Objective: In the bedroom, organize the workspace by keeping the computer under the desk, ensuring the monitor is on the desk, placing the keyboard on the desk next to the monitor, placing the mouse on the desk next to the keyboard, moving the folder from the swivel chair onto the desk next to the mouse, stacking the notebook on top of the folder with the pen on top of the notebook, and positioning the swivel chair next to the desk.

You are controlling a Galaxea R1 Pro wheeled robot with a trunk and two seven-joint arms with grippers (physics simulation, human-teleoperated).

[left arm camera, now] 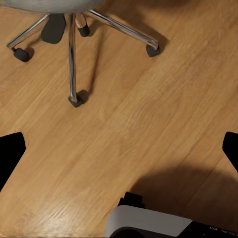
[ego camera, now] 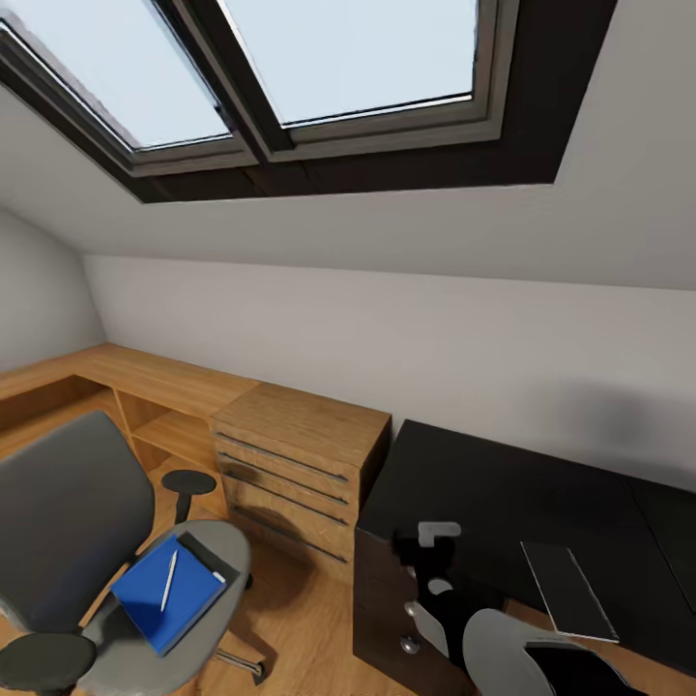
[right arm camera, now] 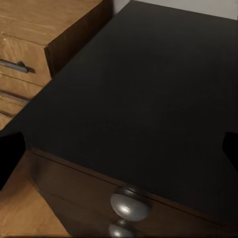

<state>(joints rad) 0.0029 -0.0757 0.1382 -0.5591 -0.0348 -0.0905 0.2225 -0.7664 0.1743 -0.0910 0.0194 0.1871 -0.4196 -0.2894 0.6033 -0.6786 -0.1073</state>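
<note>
High head view, wrists downward

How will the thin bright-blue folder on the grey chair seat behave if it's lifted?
The thin bright-blue folder looks flat and probably flexes. The pale pen lying on top would likely roll off if tilted. The dark notebook lies partly under it.

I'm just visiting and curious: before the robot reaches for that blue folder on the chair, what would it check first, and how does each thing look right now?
1. The folder lies flat on the swivel chair seat: ok.
2. Pen rests on the folder, so lifting it may spill the pen: not ok.
3. Bare desk top free for the folder: ok.
4. Keyboard on the desk: ok; monitor and mouse: cannot tell.
5. Left gripper open and empty above the floor: ok.
6. Right gripper open over the desk: ok.
</note>
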